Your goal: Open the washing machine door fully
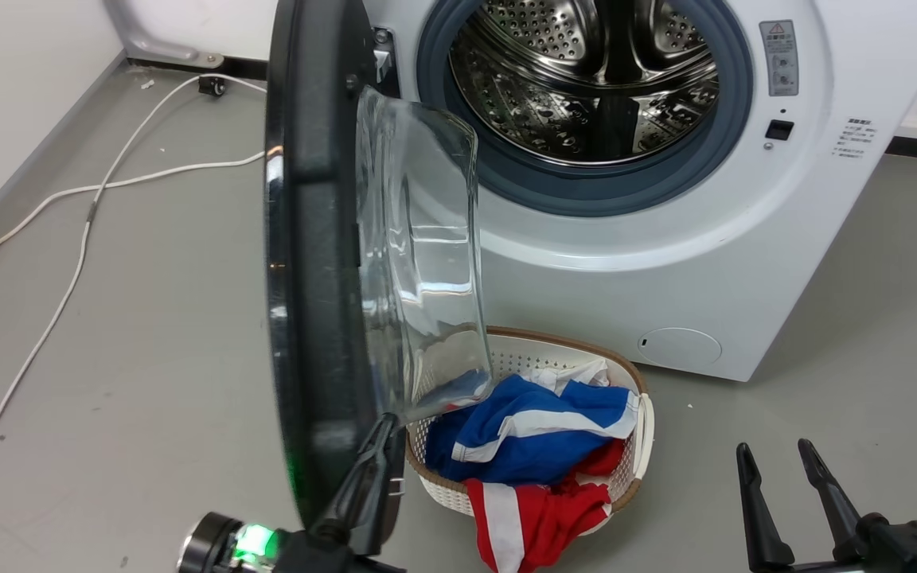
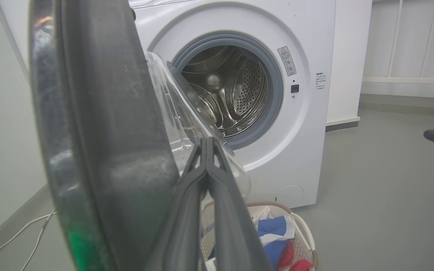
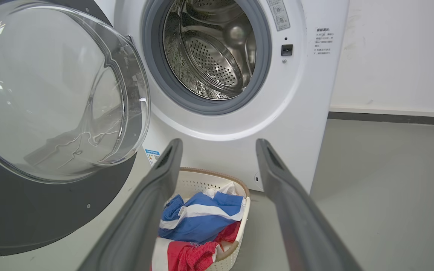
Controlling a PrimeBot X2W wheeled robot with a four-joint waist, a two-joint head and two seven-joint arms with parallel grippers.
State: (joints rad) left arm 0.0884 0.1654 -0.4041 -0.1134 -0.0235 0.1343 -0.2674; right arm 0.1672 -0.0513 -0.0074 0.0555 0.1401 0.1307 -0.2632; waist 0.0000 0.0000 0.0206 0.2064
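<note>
The large round glossy black washing machine door (image 1: 307, 239), with its clear domed glass bowl, is found swung out on its hinge. It stands roughly square to the front of the white boxy front-loading washing machine (image 1: 665, 263), and the steel drum is exposed.

The left hand (image 1: 385, 426) is pressed together with nothing pinched, and is seemingly set against the door's inner face just beside the bowl's lower edge. The right hand (image 1: 774, 450) is spread, well apart from the door.

The outward push is judged to be the step in hand. A further sweep leftward about the hinge is called for, with contact held on the inner face.

A grey floor (image 1: 148, 318) is noted, crossed by a white cable (image 1: 84, 231). A white laundry basket (image 1: 566, 342) of clothes is placed near the door's lower edge.
</note>
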